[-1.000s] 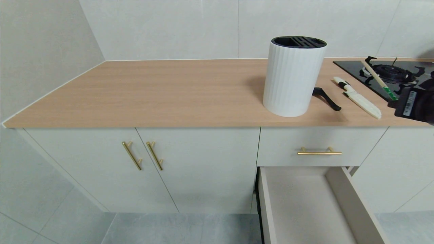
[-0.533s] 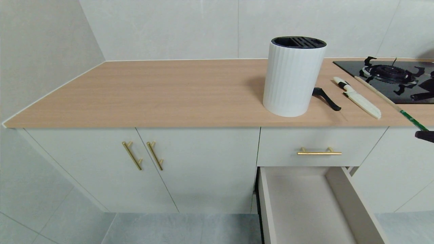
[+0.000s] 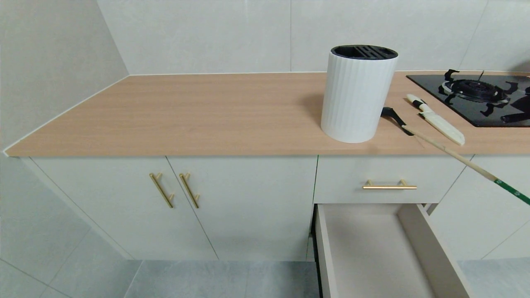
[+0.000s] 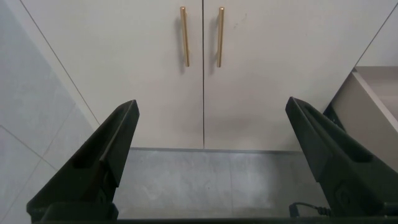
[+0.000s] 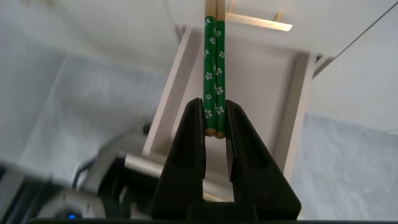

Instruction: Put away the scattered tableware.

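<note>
Chopsticks [image 3: 463, 161]: my right gripper [image 5: 215, 115] pinches their green end; plain tips point toward the worktop [image 3: 207, 111], seemingly above the open drawer [image 3: 430, 244].
Idle side: left gripper [image 4: 211, 106] spread wide.

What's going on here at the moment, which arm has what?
The right gripper is shut on a pair of chopsticks with green flowered ends, held in the air in front of the cabinets, near the open drawer. The left gripper is open and holds nothing, down low facing the cabinet doors. A knife and a black-handled utensil lie on the countertop beside the white knife holder.
</note>
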